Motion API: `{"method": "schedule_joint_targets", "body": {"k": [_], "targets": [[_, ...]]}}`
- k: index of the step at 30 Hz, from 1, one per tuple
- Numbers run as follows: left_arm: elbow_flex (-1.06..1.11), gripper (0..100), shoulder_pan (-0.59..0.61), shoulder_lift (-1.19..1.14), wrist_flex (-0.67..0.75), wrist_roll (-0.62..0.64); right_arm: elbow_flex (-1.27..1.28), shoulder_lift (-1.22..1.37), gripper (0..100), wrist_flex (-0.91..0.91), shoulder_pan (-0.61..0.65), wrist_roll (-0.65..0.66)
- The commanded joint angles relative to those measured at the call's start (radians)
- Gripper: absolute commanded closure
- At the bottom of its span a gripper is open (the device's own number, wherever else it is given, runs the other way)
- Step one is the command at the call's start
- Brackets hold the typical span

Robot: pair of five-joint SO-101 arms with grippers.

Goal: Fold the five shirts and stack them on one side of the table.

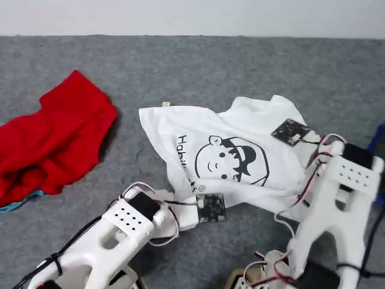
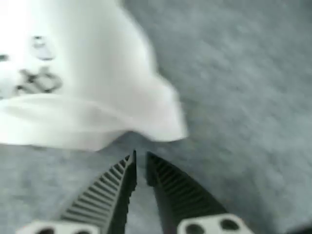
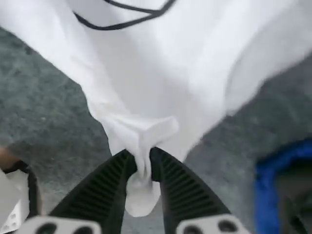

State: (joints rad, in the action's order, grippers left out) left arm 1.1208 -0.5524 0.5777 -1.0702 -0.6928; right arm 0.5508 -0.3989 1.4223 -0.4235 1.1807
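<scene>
White shirt (image 1: 228, 150): it is spread crumpled near the middle of the grey table (image 1: 180, 66), print side up, with a cartoon face and dark lettering seen on its front. Its lower hem is bunched towards the near edge of the table, between the two arms.

Red shirt (image 1: 54, 138): it is heaped unfolded at the left side of the table, well apart from the white shirt. A thin teal edge (image 1: 15, 205) is seen under its near end.

Left gripper (image 2: 140, 157): the jaws are drawn almost together, with only a thin slit left between them, and nothing is held there. It is placed just beside the loose lower corner of the white shirt, over bare table, and the cloth is not touched by it. In the high view it is found at the shirt's near hem.

Right gripper (image 3: 141, 155): the jaws are clamped on a pinched fold of the white shirt, and a small tuft of cloth is seen pushed through behind the fingertips. The fabric is drawn taut away from the grip. In the high view this arm is set at the shirt's right side.

Blue cloth (image 3: 285, 168): it is seen at the table's right edge, near the right arm; what garment it is cannot be told.
</scene>
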Motion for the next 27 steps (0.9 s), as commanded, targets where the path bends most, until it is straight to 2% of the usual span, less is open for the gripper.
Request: {"method": "schedule_joint_targets", "body": {"k": [1,3,5,14,18,22,27], "targets": [[-0.038,90,0.08,0.014,0.169,0.158,-0.028,-0.062,98.8,0.015,-0.016,-0.011],[-0.044,86,0.112,0.014,0.226,0.261,-0.025,-0.061,98.8,0.018,-0.015,-0.012],[-0.042,82,0.11,0.012,0.224,0.321,-0.018,-0.058,98.8,0.018,-0.015,-0.012],[-0.008,80,-0.08,0.014,0.173,0.377,-0.02,-0.031,98.8,0.013,-0.016,-0.011],[-0.136,78,-0.104,0.014,0.028,0.52,-0.02,-0.031,98.8,0.018,-0.016,-0.009],[-0.271,71,-0.077,0.012,-0.163,0.651,-0.02,-0.031,98.8,0.015,-0.016,-0.009],[-0.272,69,-0.071,-0.011,-0.186,0.706,-0.02,-0.038,98.8,0.012,-0.018,-0.009]]}}
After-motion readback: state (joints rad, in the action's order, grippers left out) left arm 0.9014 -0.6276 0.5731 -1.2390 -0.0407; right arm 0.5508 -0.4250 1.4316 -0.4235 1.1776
